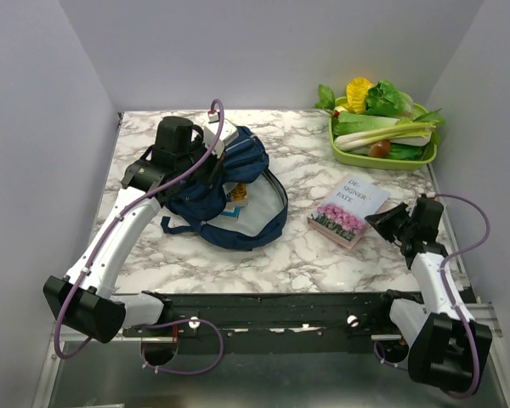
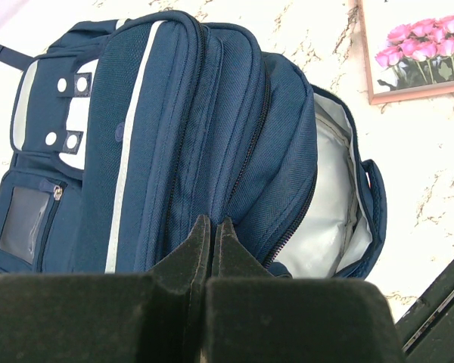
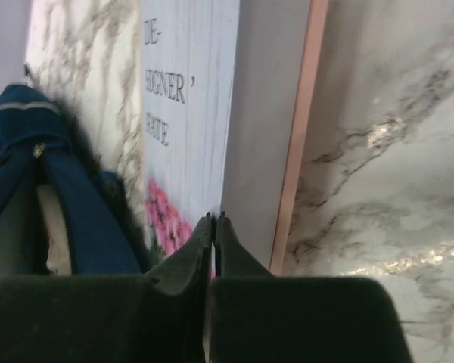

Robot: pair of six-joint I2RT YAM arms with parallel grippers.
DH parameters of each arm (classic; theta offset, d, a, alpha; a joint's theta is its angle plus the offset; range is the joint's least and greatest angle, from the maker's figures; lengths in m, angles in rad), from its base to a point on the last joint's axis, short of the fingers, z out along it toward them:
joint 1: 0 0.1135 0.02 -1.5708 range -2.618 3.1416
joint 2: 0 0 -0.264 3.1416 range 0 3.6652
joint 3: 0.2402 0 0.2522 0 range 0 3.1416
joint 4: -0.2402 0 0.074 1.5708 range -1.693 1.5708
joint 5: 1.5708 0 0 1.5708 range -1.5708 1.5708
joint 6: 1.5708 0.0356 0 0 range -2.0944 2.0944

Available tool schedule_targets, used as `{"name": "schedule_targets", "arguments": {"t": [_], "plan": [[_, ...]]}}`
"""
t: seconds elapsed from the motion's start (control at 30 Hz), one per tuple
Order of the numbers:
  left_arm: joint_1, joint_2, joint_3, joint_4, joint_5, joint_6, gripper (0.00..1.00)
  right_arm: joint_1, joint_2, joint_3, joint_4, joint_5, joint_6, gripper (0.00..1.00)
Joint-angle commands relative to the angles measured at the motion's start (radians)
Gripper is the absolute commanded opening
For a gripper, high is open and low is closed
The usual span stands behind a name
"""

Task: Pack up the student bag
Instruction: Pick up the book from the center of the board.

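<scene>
We see the large navy blue fabric backpack [image 1: 248,163] lying left of centre on the white marbled bench [image 1: 306,255], its main compartment unzipped to a pale grey lining. The left end effector [image 2: 213,223] hangs over it, fingers pressed together. The right end effector [image 3: 213,218], fingers likewise together, points at the flat book with pink flowers on its cover [image 1: 350,211], which is printed "DE-SIGNER' FATE".

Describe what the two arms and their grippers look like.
Both the left arm and the right arm have white link shells with black joint housings. A thin purple cable runs along each. The left gripper and right gripper have matte black, wedge-shaped fingers tapering to points.
</scene>
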State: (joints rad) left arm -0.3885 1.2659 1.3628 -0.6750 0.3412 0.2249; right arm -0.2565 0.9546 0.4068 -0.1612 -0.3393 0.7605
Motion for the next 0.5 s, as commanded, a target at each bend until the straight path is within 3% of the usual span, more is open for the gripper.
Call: {"name": "schedule_targets", "arguments": {"t": [0.0, 0.47], "plan": [[-0.006, -0.033, 0.071, 0.124, 0.001, -0.024, 0.0, -0.003, -0.109, 0.026, -0.043, -0.093, 0.011, 0.01], [-0.006, -0.036, 0.079, 0.138, -0.01, -0.032, 0.0, -0.001, -0.188, 0.055, 0.017, -0.245, 0.071, 0.01]]}}
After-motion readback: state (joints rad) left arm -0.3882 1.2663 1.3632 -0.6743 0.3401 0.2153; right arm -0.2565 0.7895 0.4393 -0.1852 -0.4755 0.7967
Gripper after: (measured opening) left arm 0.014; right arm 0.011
